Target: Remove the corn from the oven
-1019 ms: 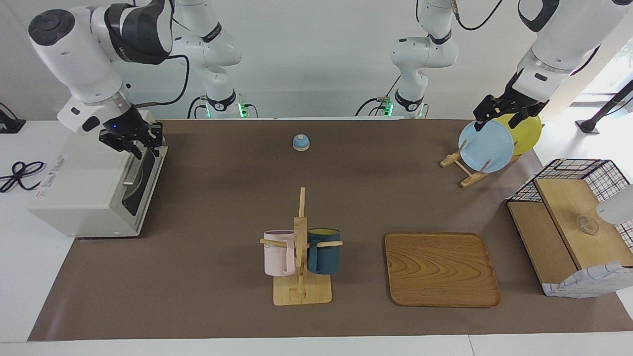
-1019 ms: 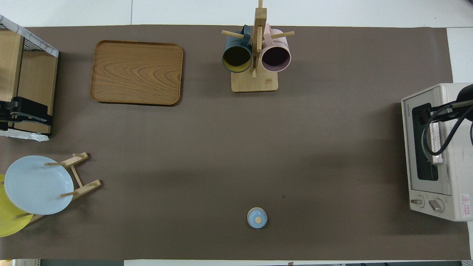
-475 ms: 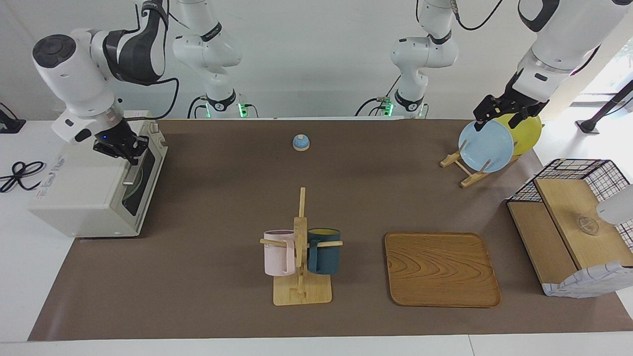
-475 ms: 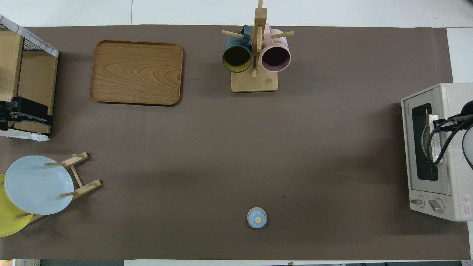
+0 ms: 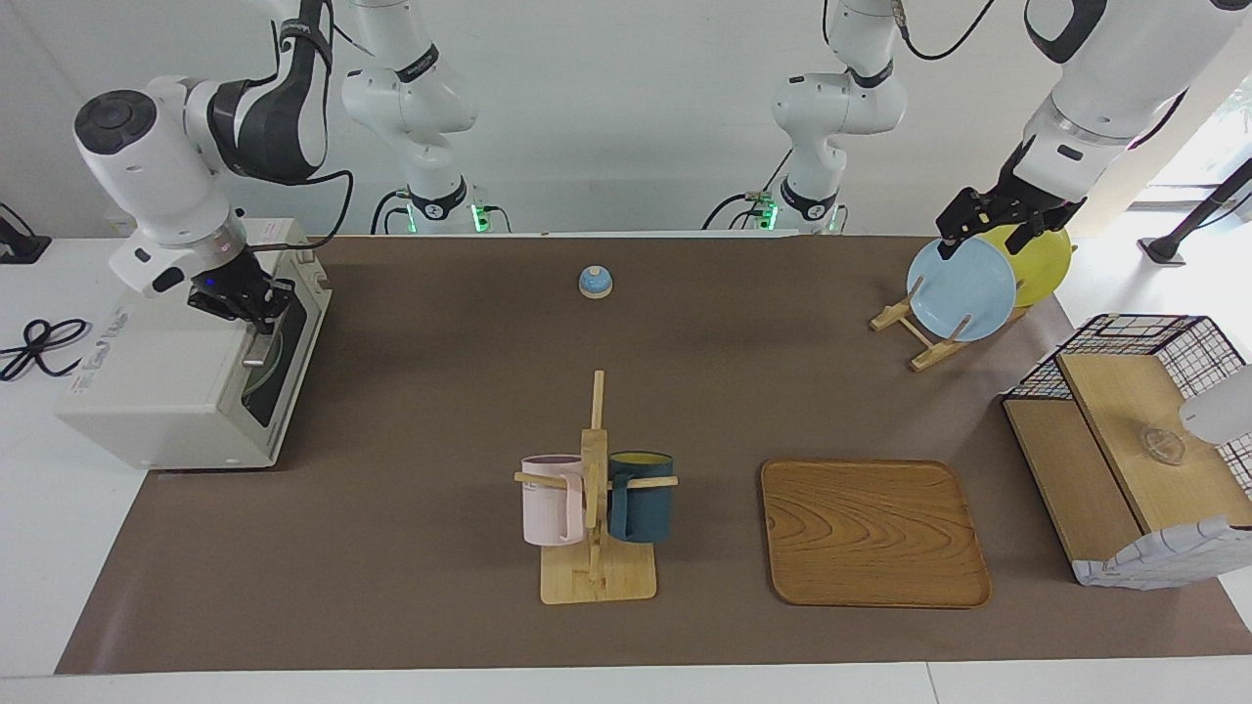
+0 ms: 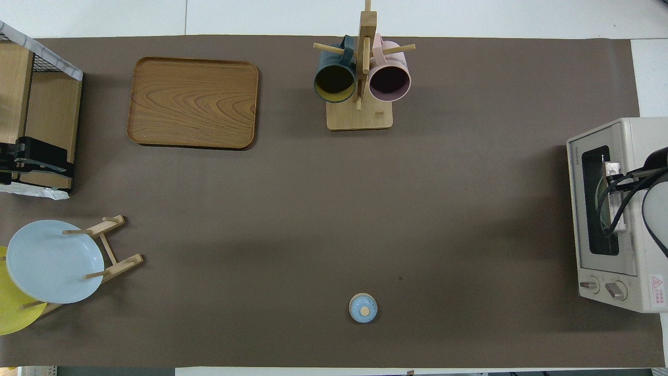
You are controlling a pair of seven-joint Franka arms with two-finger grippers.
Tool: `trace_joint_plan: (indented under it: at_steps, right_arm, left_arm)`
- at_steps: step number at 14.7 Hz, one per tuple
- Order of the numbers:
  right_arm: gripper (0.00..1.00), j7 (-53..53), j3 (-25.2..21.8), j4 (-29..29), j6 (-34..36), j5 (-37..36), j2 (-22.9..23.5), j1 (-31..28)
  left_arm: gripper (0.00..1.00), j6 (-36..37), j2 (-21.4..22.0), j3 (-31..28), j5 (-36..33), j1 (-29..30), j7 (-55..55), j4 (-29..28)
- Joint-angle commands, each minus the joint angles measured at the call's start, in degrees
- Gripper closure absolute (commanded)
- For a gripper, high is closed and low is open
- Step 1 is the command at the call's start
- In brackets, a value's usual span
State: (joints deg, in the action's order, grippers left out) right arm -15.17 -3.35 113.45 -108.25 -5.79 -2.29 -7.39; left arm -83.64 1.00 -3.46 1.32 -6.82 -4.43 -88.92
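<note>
The off-white oven [image 5: 166, 381] stands at the right arm's end of the table, its dark glass door shut; it also shows in the overhead view [image 6: 634, 136]. The corn is hidden; I see none through the glass. My right gripper [image 5: 252, 311] is down at the top front edge of the oven, at the metal bar handle [image 5: 258, 347] of the door. In the overhead view the right gripper [image 6: 616, 180] sits over the handle [image 6: 618, 222]. My left gripper [image 5: 988, 233] waits, open and empty, over the plate rack.
A wooden rack holds a light blue plate [image 5: 961, 289] and a yellow plate [image 5: 1042, 259]. A wire-and-wood basket [image 5: 1135, 440], a wooden tray [image 5: 873, 533], a mug tree with a pink mug [image 5: 553, 499] and a dark blue mug [image 5: 641, 497], and a small blue bell [image 5: 596, 282] stand on the mat.
My right gripper came down from above the oven's front edge and turned, settling at the door handle. The oven door stays shut. The left arm has not moved.
</note>
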Motion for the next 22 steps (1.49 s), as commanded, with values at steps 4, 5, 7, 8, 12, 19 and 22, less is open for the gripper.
trace_joint_plan:
  at_steps: [4, 5, 7, 8, 12, 19, 22]
  right_arm:
    - [1.00, -1.1, 0.7, 3.1, -1.7, -0.5, -0.9, -1.0]
    - [1.00, -1.0, 0.7, 3.4, -1.8, -0.5, -0.9, -1.0]
    - [1.00, -0.8, 0.8, 4.3, -3.4, -0.5, -0.9, -0.5]
    - [1.00, -0.7, 0.8, 5.0, -4.1, -0.4, -0.9, -0.3]
    - [1.00, -0.2, 1.1, 6.3, -7.1, -0.3, 0.0, 0.2]
    - [1.00, 1.2, 1.0, 6.4, -10.3, 0.4, 3.0, 4.0]
    - [1.00, 1.5, 1.1, 6.4, -11.2, 0.6, 4.4, 4.5]
  left_arm:
    - [0.00, 0.1, 1.6, 0.4, -0.4, 0.6, 0.2, -1.7]
    - [0.00, 0.1, 1.6, 0.4, -0.4, 0.6, 0.2, -1.7]
    - [0.00, 0.1, 1.6, 0.4, -0.4, 0.6, 0.2, -1.7]
    - [0.00, 0.1, 1.6, 0.4, -0.4, 0.6, 0.2, -1.7]
    - [0.00, 0.1, 1.6, 0.4, -0.4, 0.6, 0.2, -1.7]
    - [0.00, 0.1, 1.6, 0.4, -0.4, 0.6, 0.2, -1.7]
    - [0.00, 0.1, 1.6, 0.4, -0.4, 0.6, 0.2, -1.7]
